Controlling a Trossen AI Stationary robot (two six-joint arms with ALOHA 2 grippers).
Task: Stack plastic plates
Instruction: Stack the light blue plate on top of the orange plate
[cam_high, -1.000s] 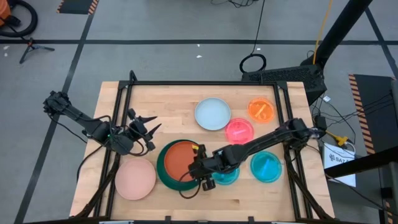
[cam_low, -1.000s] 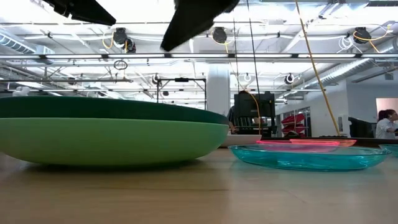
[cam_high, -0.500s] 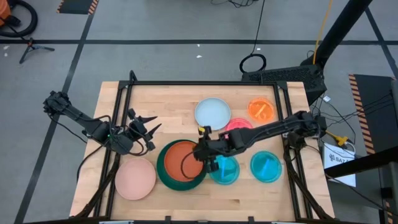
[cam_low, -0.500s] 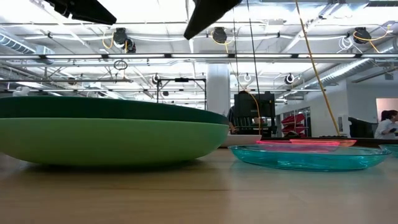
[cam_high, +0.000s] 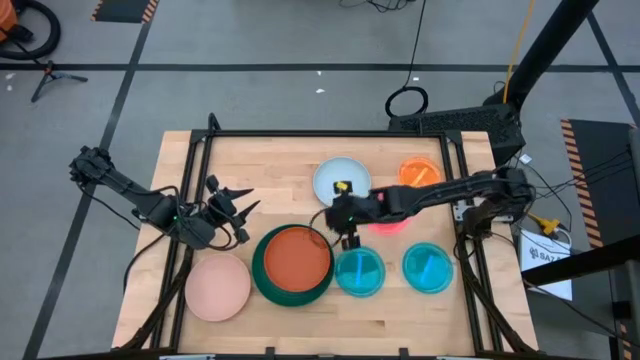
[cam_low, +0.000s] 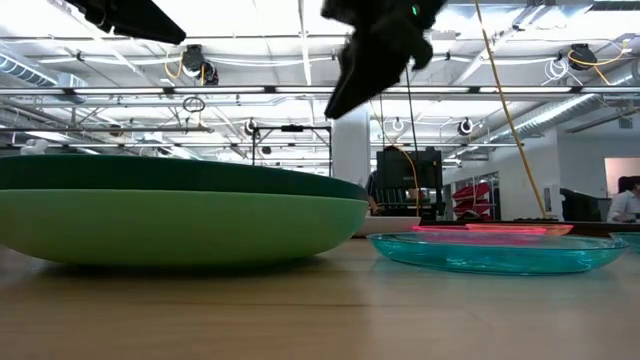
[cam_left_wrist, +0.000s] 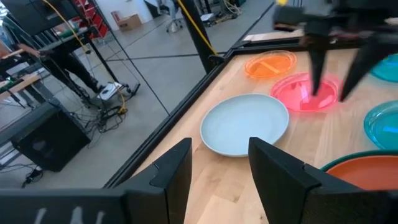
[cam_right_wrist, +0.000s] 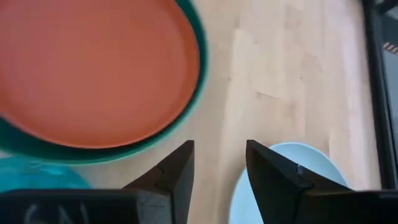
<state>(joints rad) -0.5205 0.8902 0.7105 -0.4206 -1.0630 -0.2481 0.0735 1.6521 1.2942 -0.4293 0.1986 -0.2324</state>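
A rust orange plate (cam_high: 295, 258) lies in a dark green plate (cam_high: 262, 282), which rests on a light green plate (cam_low: 170, 225). My right gripper (cam_high: 346, 232) is open and empty. It points down above the wood between this stack, the pale blue plate (cam_high: 335, 178) and the hot pink plate (cam_high: 392, 216). My left gripper (cam_high: 238, 210) is open and empty above the table's left side. A salmon pink plate (cam_high: 218, 288), a bright orange plate (cam_high: 420, 175) and two translucent blue plates (cam_high: 360, 272) (cam_high: 430, 268) lie singly on the table.
A black frame rail (cam_high: 330, 133) runs round the table's far and side edges. Bare wood shows between the stack and the pale blue plate (cam_right_wrist: 267, 68) and along the near edge (cam_high: 330, 320). The room beyond the table (cam_low: 420, 180) holds racks and equipment.
My right gripper has gone from above the stack's near right rim toward the table's far edge. It now hangs past the stack, near the pale blue and hot pink plates. The rust orange plate, partly covered by the arm before, now shows whole. The plates have not moved.
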